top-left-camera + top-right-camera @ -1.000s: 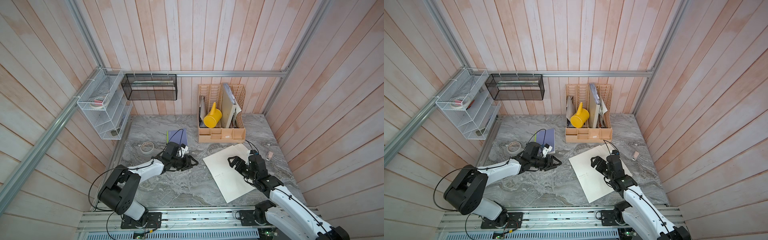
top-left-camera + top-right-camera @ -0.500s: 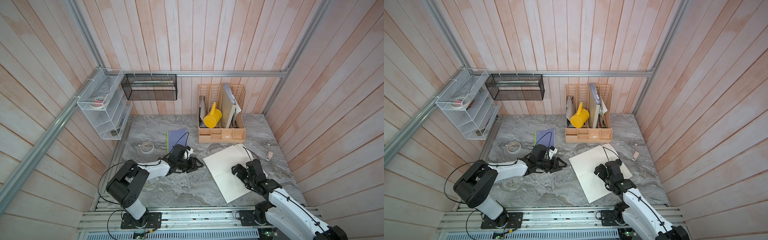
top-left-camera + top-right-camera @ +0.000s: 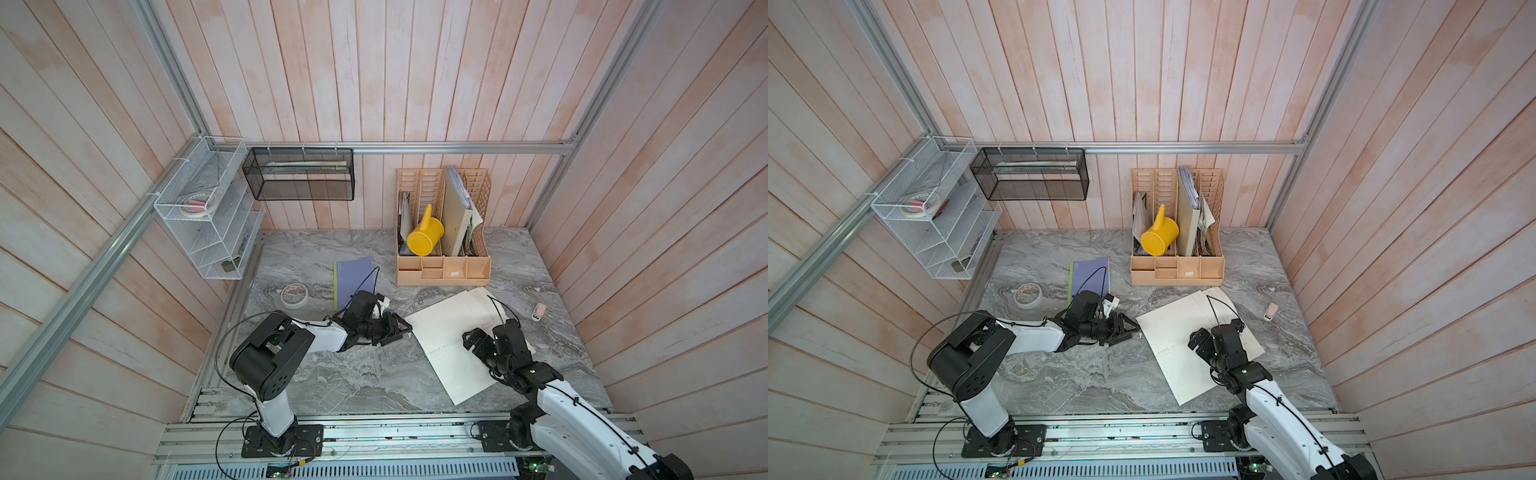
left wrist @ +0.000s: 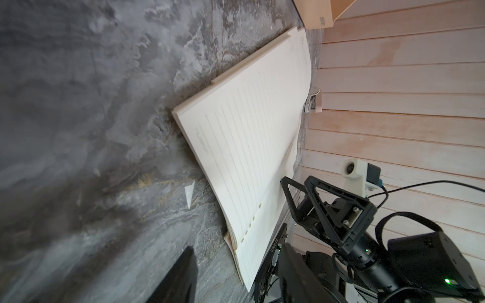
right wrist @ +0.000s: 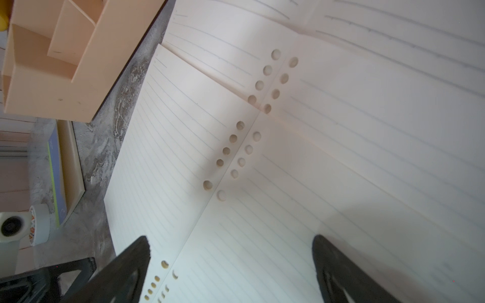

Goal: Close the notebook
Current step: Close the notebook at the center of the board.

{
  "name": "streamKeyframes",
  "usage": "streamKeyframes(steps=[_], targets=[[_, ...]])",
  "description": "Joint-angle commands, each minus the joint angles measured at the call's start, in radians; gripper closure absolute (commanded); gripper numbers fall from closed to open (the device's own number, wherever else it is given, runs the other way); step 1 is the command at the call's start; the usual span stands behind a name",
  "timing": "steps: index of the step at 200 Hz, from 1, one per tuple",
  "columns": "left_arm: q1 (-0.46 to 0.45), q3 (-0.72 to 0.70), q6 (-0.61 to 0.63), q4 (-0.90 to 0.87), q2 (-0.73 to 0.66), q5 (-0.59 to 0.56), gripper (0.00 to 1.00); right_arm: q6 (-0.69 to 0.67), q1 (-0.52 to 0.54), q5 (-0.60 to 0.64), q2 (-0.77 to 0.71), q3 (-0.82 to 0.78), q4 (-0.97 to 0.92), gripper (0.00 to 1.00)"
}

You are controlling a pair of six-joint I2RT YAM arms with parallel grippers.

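Notebook: lay open on table in both top views; left gripper part-spread, empty, beside its edge. Left wrist: showed lined pages open. Right wrist: showed right gripper spread wide over pages, clasping nothing.

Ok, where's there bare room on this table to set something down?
Free: the front middle of the table, between the left arm and the notebook; also the back strip behind the blue booklet. Crowded: around the notebook and organizer.

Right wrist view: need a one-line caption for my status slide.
Open right pincer over the open notebook, lined hole-punched pages facing up, beige organizer beside it.
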Motion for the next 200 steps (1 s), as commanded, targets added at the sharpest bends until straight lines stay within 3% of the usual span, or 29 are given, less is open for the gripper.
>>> streamKeyframes(steps=[1,74,120,200], targets=[[-0.003,0.025,-0.012,0.011,0.032,-0.021,0.47,0.013,-0.002,-0.062,0.032,-0.045,-0.015,0.02],[-0.005,-0.012,-0.041,0.022,0.038,-0.044,0.47,0.016,0.038,-0.088,0.103,-0.041,0.067,0.02],[-0.006,-0.031,-0.137,0.092,0.073,-0.036,0.47,0.02,0.052,-0.081,0.102,-0.043,0.072,0.02],[-0.018,-0.065,-0.24,0.269,0.164,-0.128,0.57,0.011,0.051,-0.087,0.104,-0.034,0.072,0.02]])
